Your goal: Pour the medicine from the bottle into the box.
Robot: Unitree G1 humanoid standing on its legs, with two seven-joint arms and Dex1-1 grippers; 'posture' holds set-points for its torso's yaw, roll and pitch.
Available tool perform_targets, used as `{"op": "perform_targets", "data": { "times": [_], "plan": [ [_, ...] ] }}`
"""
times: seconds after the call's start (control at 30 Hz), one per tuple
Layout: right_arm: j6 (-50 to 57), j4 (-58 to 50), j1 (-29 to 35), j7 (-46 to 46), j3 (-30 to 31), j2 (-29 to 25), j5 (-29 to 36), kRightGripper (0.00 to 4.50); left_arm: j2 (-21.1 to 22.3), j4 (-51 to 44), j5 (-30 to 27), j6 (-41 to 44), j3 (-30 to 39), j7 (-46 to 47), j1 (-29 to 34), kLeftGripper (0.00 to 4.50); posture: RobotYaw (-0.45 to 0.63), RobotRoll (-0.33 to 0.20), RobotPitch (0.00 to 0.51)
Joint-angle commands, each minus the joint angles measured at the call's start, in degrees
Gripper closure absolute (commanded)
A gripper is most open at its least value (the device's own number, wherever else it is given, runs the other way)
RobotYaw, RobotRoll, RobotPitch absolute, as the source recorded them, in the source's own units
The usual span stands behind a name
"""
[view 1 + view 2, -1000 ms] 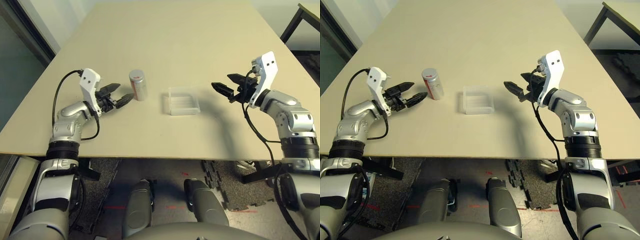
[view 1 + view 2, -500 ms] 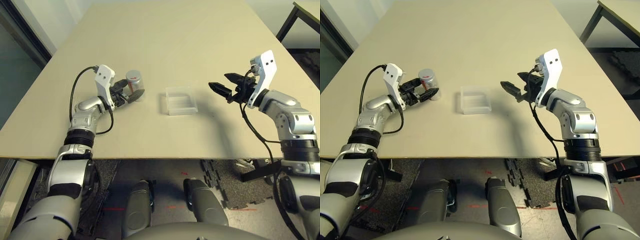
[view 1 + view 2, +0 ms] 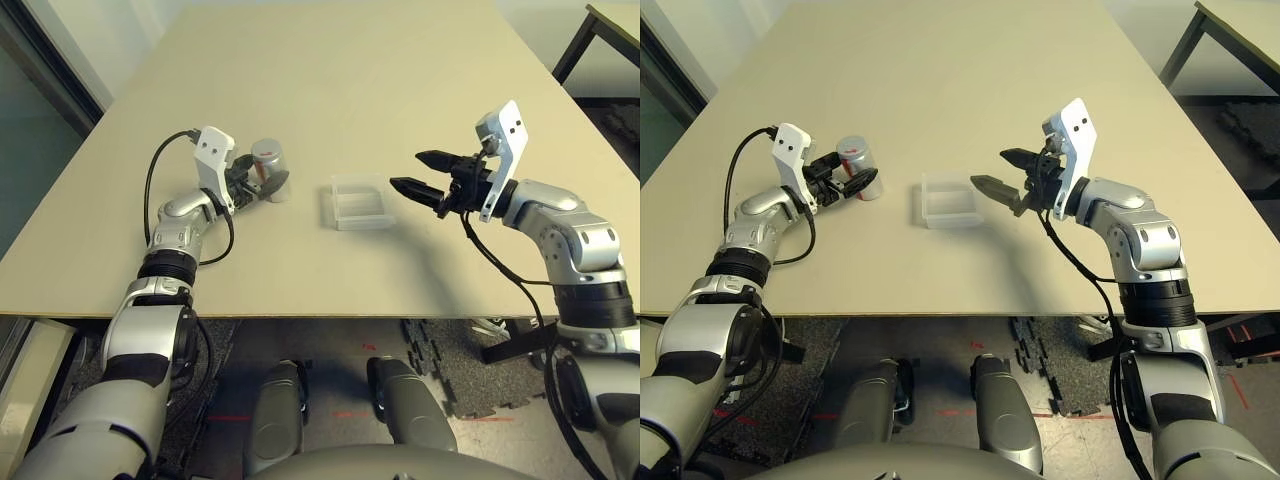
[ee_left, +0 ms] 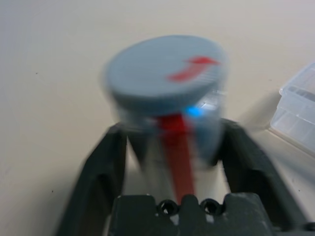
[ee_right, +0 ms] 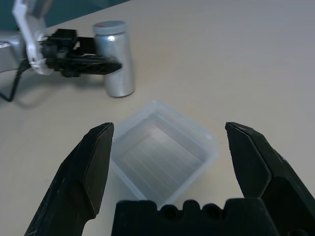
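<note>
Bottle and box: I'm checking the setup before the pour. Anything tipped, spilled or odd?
Nothing stands out. The bottle stands upright, capped, between the left gripper's fingers. The box sits flat near the open right gripper.

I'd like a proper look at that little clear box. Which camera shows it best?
The right wrist view: the box sits close up between that pincer's open fingers, its inside visible. Both eye views show it small on the table; the left wrist view catches a corner.

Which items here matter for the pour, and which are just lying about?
Job:
- bottle, capped, standing between the left pincer's fingers
- box, no medicine visible in it
- right pincer, open, beside the box

Lying about:
- only the table itself
</note>
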Motion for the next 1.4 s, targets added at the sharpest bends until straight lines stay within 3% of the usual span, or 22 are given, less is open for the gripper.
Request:
{"op": "perform_targets", "data": {
  "times": [0.03,0.3,0.53,0.73,1.07,1.4],
  "plan": [
    [0.1,-0.3,0.5,0.9,1.3,-0.5,0.0,0.00,-0.4,0.7,0.9,0.8,-0.8,-2.1,-0.6,1.99,-0.16,0.000,0.108],
    [-0.5,0.7,-1.4,1.9,1.8,-1.3,-0.6,0.00,0.2,-3.9,0.4,3.0,-2.6,-9.4,-1.6,1.99,-0.16,0.000,0.096],
    [3.8,-0.7,-8.0,4.0,2.8,-1.1,1.4,0.00,2.2,-13.1,-1.7,10.7,-5.6,-22.6,-4.5,1.99,-0.14,0.000,0.086],
    [5.0,-0.8,-13.0,6.1,5.7,1.3,2.0,0.00,0.6,-20.6,-3.7,13.2,-8.5,-31.0,-4.9,1.99,-0.14,0.000,0.086],
    [5.3,-1.5,-16.0,5.9,6.7,3.8,2.3,0.00,-1.8,-20.7,-3.7,13.6,-9.2,-31.7,-6.2,1.99,-0.15,0.000,0.086],
    [3.4,-0.5,-16.5,-1.4,6.5,6.2,-1.6,0.00,-3.5,-16.9,-3.4,11.7,-7.4,-26.3,-7.3,1.99,-0.16,0.000,0.085]
  ]
}}
